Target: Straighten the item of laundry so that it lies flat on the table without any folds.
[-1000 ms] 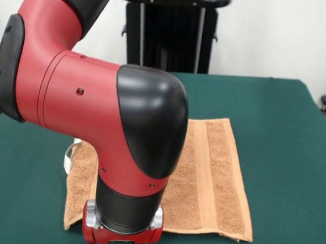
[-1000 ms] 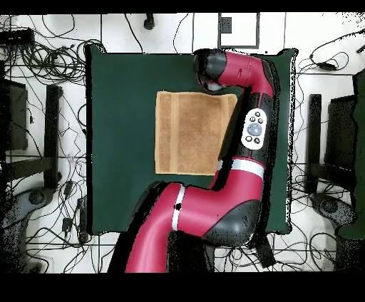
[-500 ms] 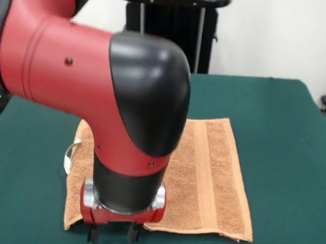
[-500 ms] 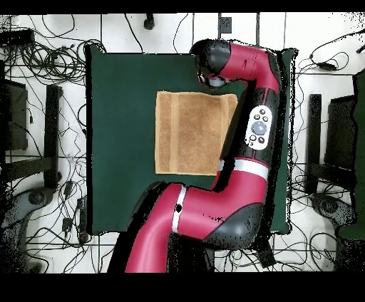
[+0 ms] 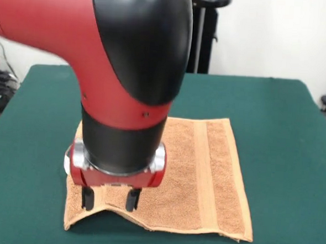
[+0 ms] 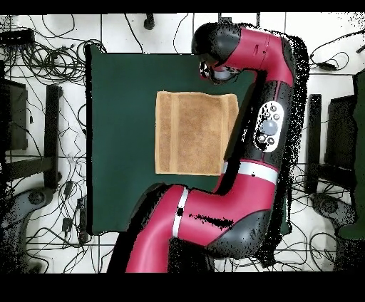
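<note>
so the gripper (image 5: pixel 108 199) has its two fingers open by the near edge of the orange-tan hand towel (image 5: pixel 198 179), which is raised in a little hump, and the rest of the towel lies flat on the green table (image 5: pixel 285 118) behind and off to one side of it

The green bench (image 5: pixel 285 118) is bare all around the towel (image 5: pixel 204 174); only the big arm (image 5: pixel 127 70) blocks one corner.
</note>
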